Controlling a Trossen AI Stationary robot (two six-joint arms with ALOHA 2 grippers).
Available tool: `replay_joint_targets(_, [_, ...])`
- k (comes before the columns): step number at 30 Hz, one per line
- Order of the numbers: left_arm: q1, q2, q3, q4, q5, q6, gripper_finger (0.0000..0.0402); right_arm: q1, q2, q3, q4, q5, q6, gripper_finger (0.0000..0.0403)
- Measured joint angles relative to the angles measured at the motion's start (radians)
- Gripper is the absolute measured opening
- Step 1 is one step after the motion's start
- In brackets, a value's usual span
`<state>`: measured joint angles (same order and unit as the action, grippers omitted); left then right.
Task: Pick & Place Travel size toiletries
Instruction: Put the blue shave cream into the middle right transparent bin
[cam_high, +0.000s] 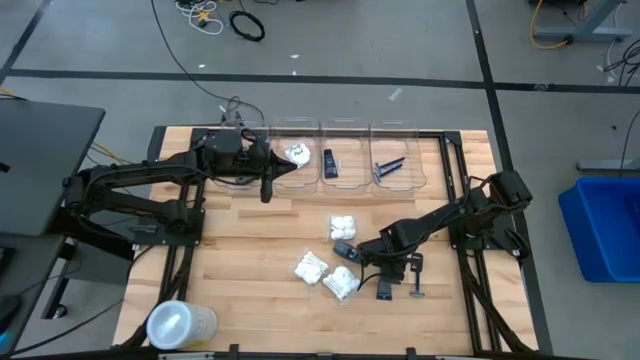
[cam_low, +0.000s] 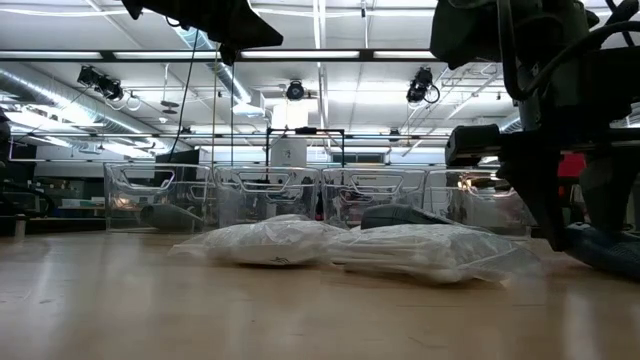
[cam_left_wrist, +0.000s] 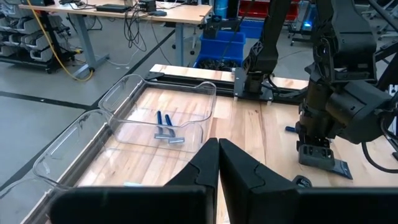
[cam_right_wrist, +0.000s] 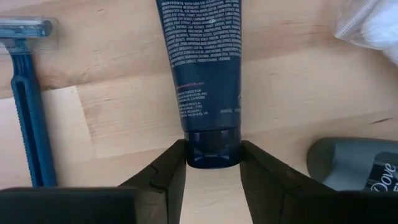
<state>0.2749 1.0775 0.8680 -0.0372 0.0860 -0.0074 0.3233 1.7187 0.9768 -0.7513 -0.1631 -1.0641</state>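
Note:
A dark navy tube (cam_right_wrist: 202, 68) lies flat on the wooden table, and my right gripper (cam_right_wrist: 212, 167) has come down over its cap end and is closing on it. In the high view this gripper (cam_high: 377, 266) stands right of three white packets (cam_high: 340, 284), with the tube (cam_high: 383, 288) toward the near edge. A blue razor (cam_right_wrist: 28, 106) lies on one side of the tube and a grey oval case (cam_right_wrist: 354, 165) on the other. My left gripper (cam_left_wrist: 218, 149) hangs shut above the clear bins (cam_high: 345, 165) at the far side. My right gripper has the tube's round cap (cam_right_wrist: 212, 148) between its two fingers, one on each side of it. The fingers come from above, pointing down, and lie across the tube. The tube lies flat on the table, its body running away toward the near edge.
The row of clear bins at the far edge holds a white packet (cam_high: 296, 153), a black tube (cam_high: 330, 162) and blue razors (cam_left_wrist: 166, 127). A translucent round container (cam_high: 180, 325) stands at the near left corner. Bare wood lies between the bins and the packets.

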Motion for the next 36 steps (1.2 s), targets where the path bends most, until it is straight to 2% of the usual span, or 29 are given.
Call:
replay_joint_targets(17, [0.000,0.000,0.000,0.000,0.000,0.000,0.0020,0.000,-0.007,0.000,-0.063,0.002,0.001,0.0132])
replay_joint_targets(36, [0.000,0.000,0.000,0.002,-0.001,0.000,0.0020,-0.001,-0.132,0.002,-0.161,0.013,0.032,0.0134])
